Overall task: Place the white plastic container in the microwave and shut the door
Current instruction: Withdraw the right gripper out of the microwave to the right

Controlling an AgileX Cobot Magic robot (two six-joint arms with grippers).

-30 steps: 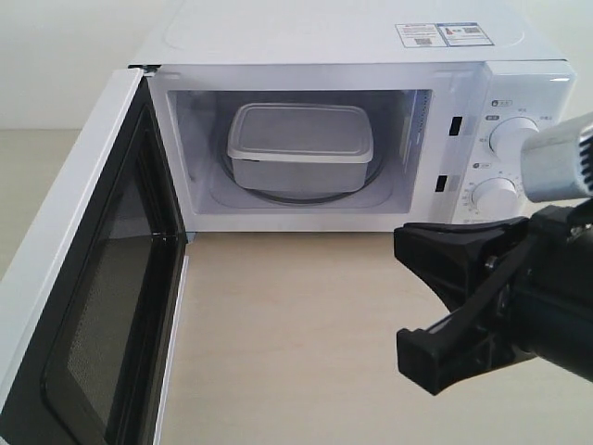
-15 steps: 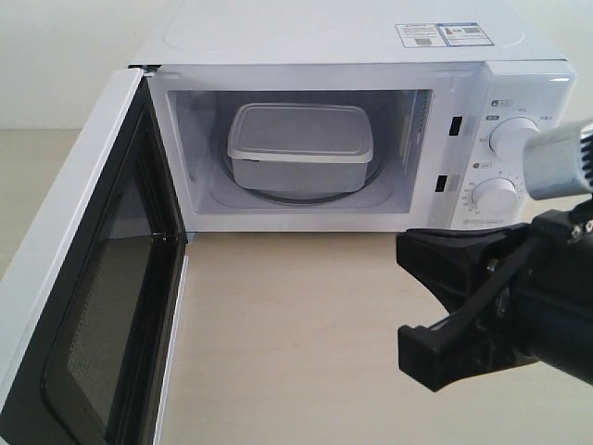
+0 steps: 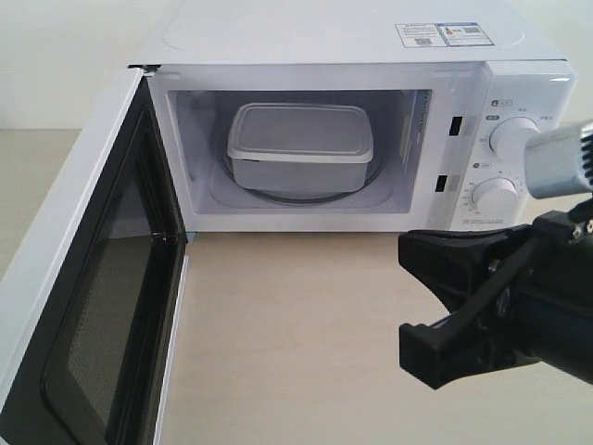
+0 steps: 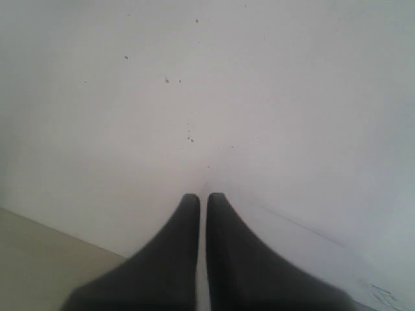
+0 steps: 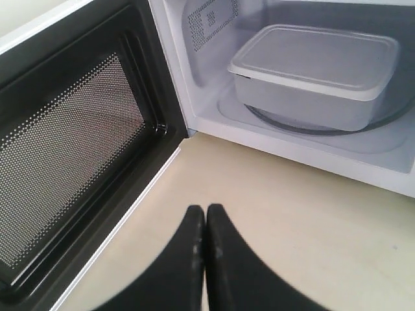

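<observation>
The white plastic container (image 3: 299, 145) sits inside the microwave (image 3: 371, 37) on the glass turntable, lid on; it also shows in the right wrist view, container (image 5: 318, 71). The door (image 3: 88, 306) stands swung wide open at the left, its black inner frame and mesh window (image 5: 71, 149) facing the cavity. My right gripper (image 3: 419, 341) hovers above the table in front of the control panel, its fingertips (image 5: 205, 212) shut with nothing between them. My left gripper (image 4: 203, 198) is shut and empty, close to a plain white surface; it is out of the exterior view.
Two round dials (image 3: 512, 137) sit on the panel behind my right arm. Beige tabletop (image 3: 296, 324) spreads in front of the cavity, between the open door and my right gripper. A strip of table (image 4: 39, 259) shows in the left wrist view.
My right gripper has stayed almost still. The container, door and microwave have not moved.
</observation>
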